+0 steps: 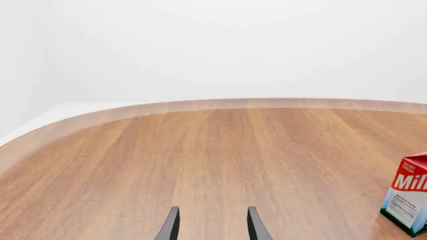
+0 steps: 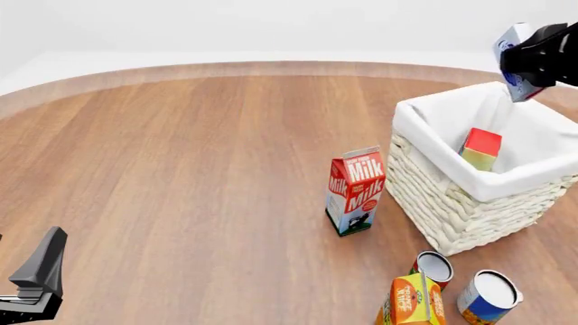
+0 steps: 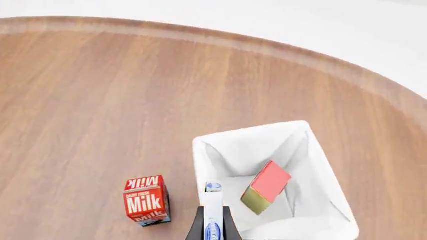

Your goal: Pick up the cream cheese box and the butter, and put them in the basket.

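Observation:
My right gripper hangs above the far side of the basket, shut on the cream cheese box, a small white and blue box held upright. In the right wrist view the cream cheese box sits between the fingers of my right gripper, over the basket's near rim. The butter, a red and orange carton, lies tilted inside the basket; the butter rests on the white liner. My left gripper stays low at the near left, and this left gripper is open and holds nothing.
A red-and-white Milk carton stands just left of the basket, and shows as the Milk carton and the Milk carton in the wrist views. In front of the basket stand an orange juice carton and two cans.

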`<state>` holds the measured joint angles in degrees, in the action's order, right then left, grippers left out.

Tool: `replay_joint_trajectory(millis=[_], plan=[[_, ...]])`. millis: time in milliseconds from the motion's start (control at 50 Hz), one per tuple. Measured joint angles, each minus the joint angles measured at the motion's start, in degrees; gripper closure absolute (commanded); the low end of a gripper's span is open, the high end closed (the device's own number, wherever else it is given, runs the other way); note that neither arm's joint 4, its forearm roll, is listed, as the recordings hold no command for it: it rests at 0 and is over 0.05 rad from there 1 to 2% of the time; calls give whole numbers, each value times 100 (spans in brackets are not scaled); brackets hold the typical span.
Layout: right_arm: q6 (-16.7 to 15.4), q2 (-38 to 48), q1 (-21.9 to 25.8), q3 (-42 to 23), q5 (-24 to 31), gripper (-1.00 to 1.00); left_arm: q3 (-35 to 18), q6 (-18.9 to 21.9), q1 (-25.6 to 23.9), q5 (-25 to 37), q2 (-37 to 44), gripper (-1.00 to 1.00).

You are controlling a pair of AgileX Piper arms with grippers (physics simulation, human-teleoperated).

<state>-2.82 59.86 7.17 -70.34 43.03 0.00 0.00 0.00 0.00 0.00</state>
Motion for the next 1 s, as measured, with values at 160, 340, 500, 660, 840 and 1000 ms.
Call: replay_joint_trajectory(millis=[160, 340, 500, 660, 840, 1000], plan=[[49, -46, -163, 110, -94, 100, 0, 0, 0, 0, 0, -100], [79, -75, -295, 161, -160, 100, 0, 0, 0, 0, 0, -100], [83, -22, -406, 155, -231, 100, 0, 0, 0, 0, 0, -100], [117, 42, -449, 190, -327, 100, 0, 0, 0, 0, 0, -100], [148, 137, -507, 293, -471, 100, 0, 0, 0, 0, 0, -100], [176, 266, -543, 410, -637, 100, 0, 0, 0, 0, 0, -100]])
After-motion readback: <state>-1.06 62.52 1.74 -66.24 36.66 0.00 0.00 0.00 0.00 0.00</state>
